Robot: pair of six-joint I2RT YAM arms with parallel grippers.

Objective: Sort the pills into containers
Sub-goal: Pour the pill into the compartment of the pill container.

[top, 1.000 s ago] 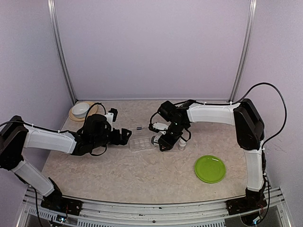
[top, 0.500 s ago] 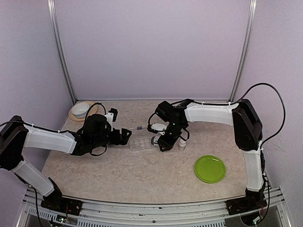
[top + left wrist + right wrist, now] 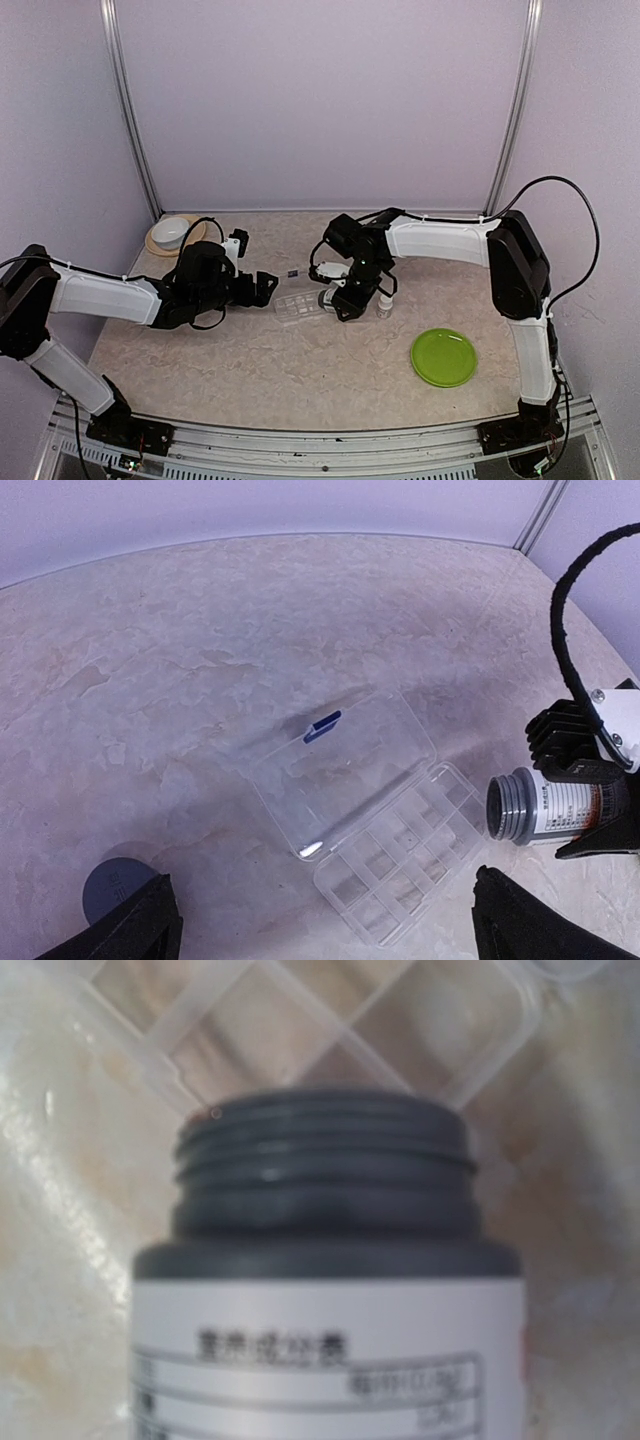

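Observation:
The containers are one clear compartment box point(image 3: 405, 865) lying flat with its lid point(image 3: 345, 770) folded open and a blue mark point(image 3: 322, 725) on the lid edge; it also shows as the box point(image 3: 298, 304) in the top view. My right gripper point(image 3: 347, 298) is shut on an uncapped grey-necked bottle point(image 3: 545, 808), tipped on its side. The bottle's open neck point(image 3: 325, 1170) points at the box compartments point(image 3: 300, 1020). My left gripper point(image 3: 325, 925) is open just left of the box, holding nothing. I cannot make out any pills.
A grey cap point(image 3: 115, 890) lies on the table near my left fingers. A small white bottle point(image 3: 384, 305) stands right of the right gripper. A green plate point(image 3: 443, 357) is at the front right, a white bowl point(image 3: 172, 233) at the back left.
The right gripper with the tipped bottle has hardly moved. The left arm has not moved.

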